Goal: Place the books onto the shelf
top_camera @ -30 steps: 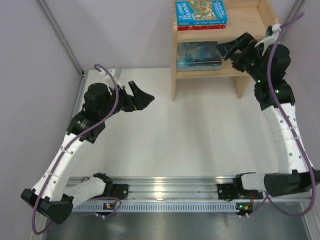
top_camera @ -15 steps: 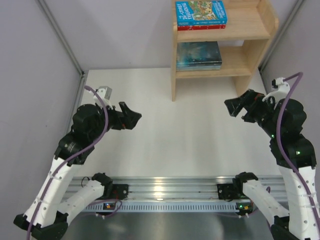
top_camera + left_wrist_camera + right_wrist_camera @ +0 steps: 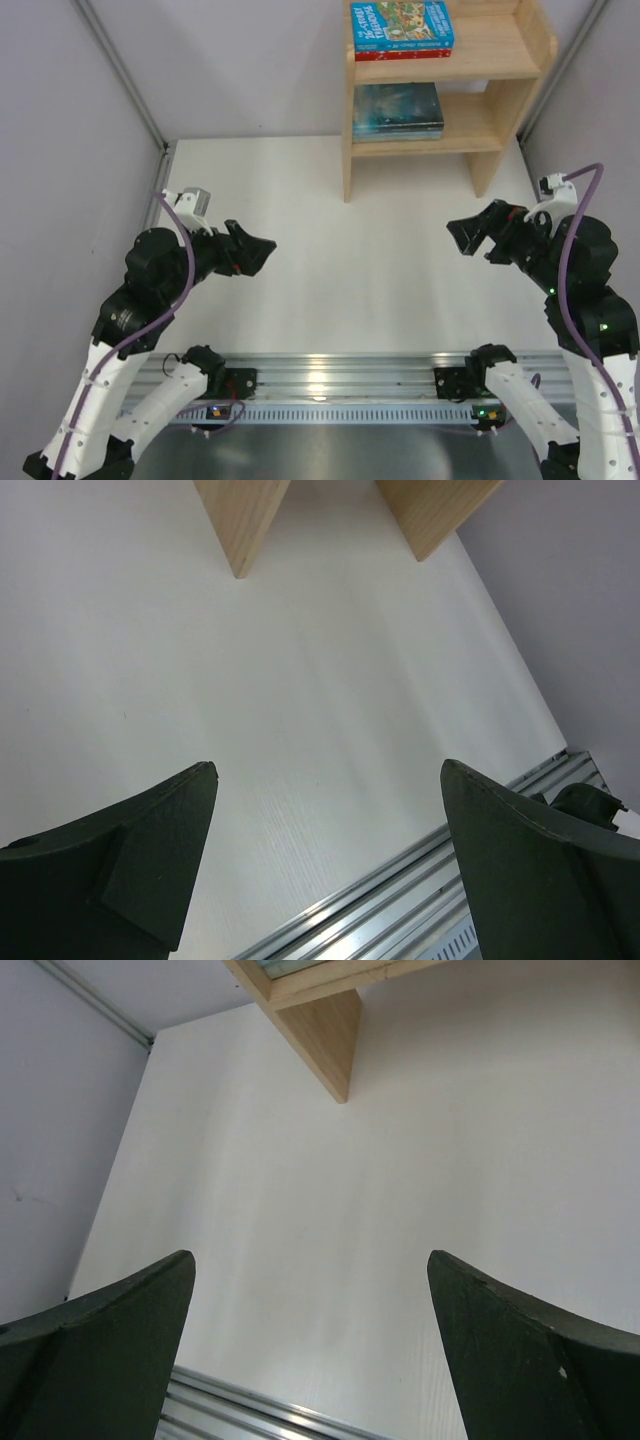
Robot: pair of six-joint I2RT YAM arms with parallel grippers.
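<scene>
Upper right of the top view, the shelf [image 3: 505,60] holds a bright blue book [image 3: 402,25] stacked on a red book [image 3: 400,53] on its upper tier, and a dark teal book [image 3: 398,108] on the lower. Below it the white table [image 3: 350,250] lies wide between the left gripper [image 3: 262,247] and the right gripper [image 3: 460,232], both with fingers spread and holding nothing. A second ago the right gripper was at the lower tier; both have since drawn back toward the frame's bottom.

Open gripper [image 3: 325,860] above white table [image 3: 300,680]
</scene>
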